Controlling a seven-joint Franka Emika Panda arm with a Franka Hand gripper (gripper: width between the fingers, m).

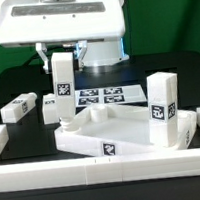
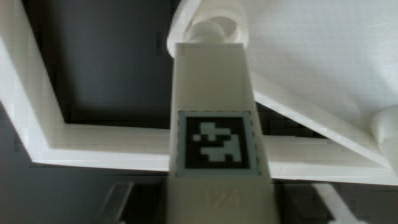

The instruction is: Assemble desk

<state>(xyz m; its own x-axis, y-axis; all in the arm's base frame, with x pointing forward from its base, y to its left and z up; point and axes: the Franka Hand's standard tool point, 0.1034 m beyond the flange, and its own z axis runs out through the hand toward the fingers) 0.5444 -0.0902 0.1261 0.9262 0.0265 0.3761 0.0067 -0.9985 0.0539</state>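
Note:
The white tabletop point(image 1: 117, 134) lies tray-like in the middle, with a tag on its near rim. One white leg point(image 1: 164, 107) stands upright on the tabletop's corner at the exterior view's right. My gripper point(image 1: 56, 63) is shut on another white leg point(image 1: 62, 92) and holds it upright, with its lower end at the tabletop's near corner on the exterior view's left. In the wrist view the held leg point(image 2: 217, 110) runs between my gripper's point(image 2: 217, 203) fingers point(image 2: 135, 203), its rounded end down by the tabletop rim point(image 2: 98, 125). I cannot tell if that end touches.
A loose leg point(image 1: 21, 109) lies on the black table at the exterior view's left, with another white block point(image 1: 48, 107) just behind the held leg. The marker board point(image 1: 106, 95) lies flat behind the tabletop. A long white border rail point(image 1: 97, 175) runs along the front and sides.

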